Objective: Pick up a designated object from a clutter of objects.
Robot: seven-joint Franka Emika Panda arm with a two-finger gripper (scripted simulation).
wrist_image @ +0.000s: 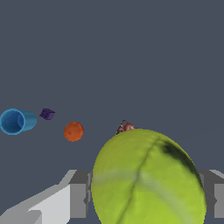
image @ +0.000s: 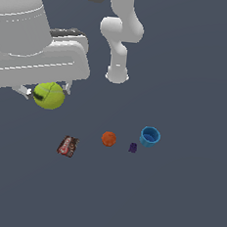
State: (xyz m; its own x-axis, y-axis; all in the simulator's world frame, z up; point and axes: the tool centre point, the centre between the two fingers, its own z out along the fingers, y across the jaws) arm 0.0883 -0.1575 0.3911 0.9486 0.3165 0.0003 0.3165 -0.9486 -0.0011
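Tennis ball [image: 49,95]: a yellow-green ball with a dark curved mark is seen held between the fingers, below the arm's large grey wrist body at the exterior view's left; in the wrist view [wrist_image: 148,179] it fills much of the frame.
Ball's axis and heading: being round, no long axis is shown; in the exterior view the dark mark is turned toward that view's left, and in the wrist view a dark patch is seen on the ball's upper part with a pale seam curving across it.
Fingers [image: 48,90]: they are clamped on the tennis ball, one grey finger pad [wrist_image: 81,192] being seen at each side of it in the wrist view, pressed to its surface.
Ball's height: whether it is lifted clear of the table cannot be told for certain from these views.
Table [image: 175,205]: a plain dark grey-blue surface on which the other items lie.
Orange ball [image: 108,138]: it is seen near the middle of the exterior view, apart from the tennis ball.
Purple block [image: 133,147]: it lies between the orange ball and the blue cup.
Blue cup [image: 150,136]: it is seen upright, its opening in view.
Brown-red packet [image: 68,146]: it lies flat, below the tennis ball in the exterior view, apart from it.
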